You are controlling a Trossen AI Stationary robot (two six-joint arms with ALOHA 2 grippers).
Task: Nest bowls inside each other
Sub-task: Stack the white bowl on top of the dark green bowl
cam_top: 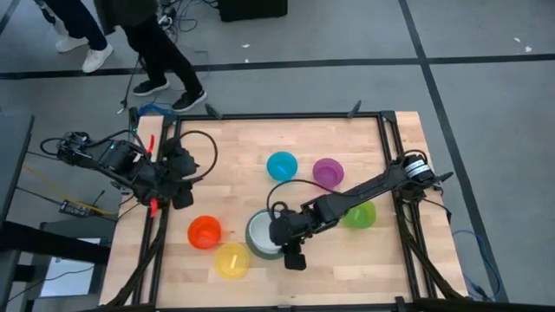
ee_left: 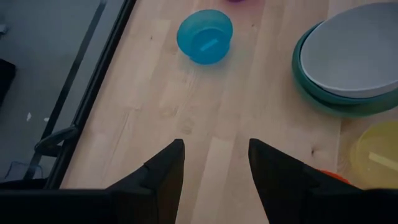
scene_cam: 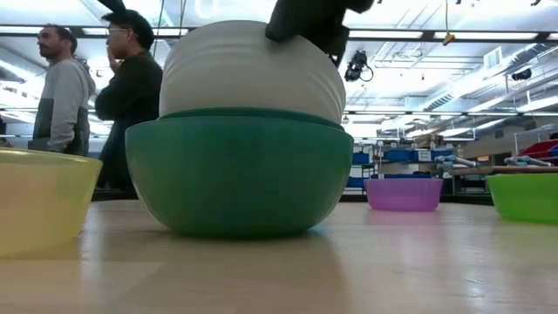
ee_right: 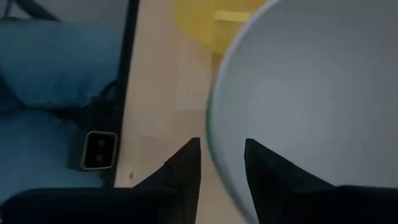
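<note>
Seen from above, the wooden surface (cam_top: 260, 143) carries the bowls spread across its middle and lower half. Near the centre, toward six o'clock, the white bowl (cam_top: 260, 230) sits inside the green bowl (cam_top: 252, 243); from table height the white one rides high, its rounded side well above the green rim rather than sunk fully in. The right claw (cam_top: 279, 232) is at the three o'clock edge of this pair, its arm reaching in from the surface's three o'clock side. In the right wrist view its two dark fingers (ee_right: 186, 163) stand a narrow gap apart, straddling the white bowl's rim, one finger outside and one over the inside; whether they press the rim cannot be told.

The yellow bowl (cam_top: 231, 259) lies just beside the stacked pair at about eight o'clock from it, and the orange bowl (cam_top: 205, 232) is near, at nine o'clock. The light blue bowl (cam_top: 282, 165) rests at twelve o'clock from the pair, with the purple bowl (cam_top: 328, 172) just to its three o'clock side. The lime green bowl (cam_top: 360, 214) sits at three o'clock from the pair, partly under the right arm.

The left claw (cam_top: 178, 186) waits at the surface's nine o'clock edge, its fingers partly open and holding nothing, above bare wood.

Two people stand in the room beyond the surface.
</note>
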